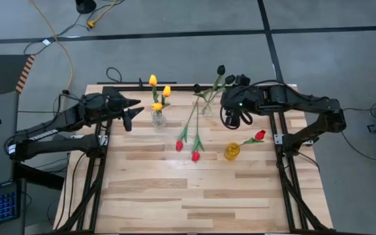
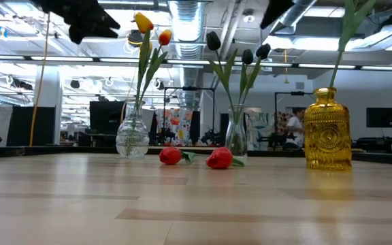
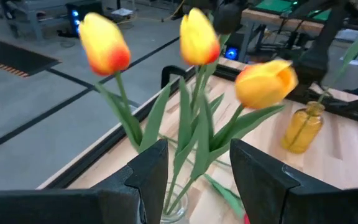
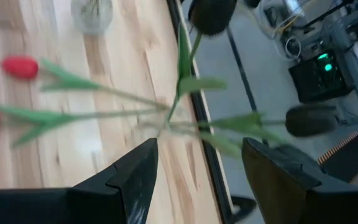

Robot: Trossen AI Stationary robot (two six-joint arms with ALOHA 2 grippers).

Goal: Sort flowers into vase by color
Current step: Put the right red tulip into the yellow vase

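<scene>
Three yellow tulips (image 1: 156, 93) stand in a clear vase (image 1: 158, 119) at far left; in the left wrist view the yellow tulips (image 3: 197, 37) rise just beyond my open left gripper (image 3: 197, 144). Near-black tulips (image 1: 220, 70) stand in a second clear vase (image 1: 207, 106), right in front of my open right gripper (image 4: 199, 144). One red tulip (image 1: 260, 135) leans in a yellow glass vase (image 1: 232, 151). Two red tulips (image 1: 188, 149) lie flat on the table between the vases. My left gripper (image 1: 134, 108) hovers left of the yellow tulips' vase, and my right gripper (image 1: 220, 99) right of the black ones.
The wooden table (image 1: 194, 202) stretches bare toward its near edge. Black frame rails (image 1: 282, 163) run along both sides. In the low view the three vases (image 2: 236, 136) stand in a row, with the lying red heads (image 2: 219, 158) between them.
</scene>
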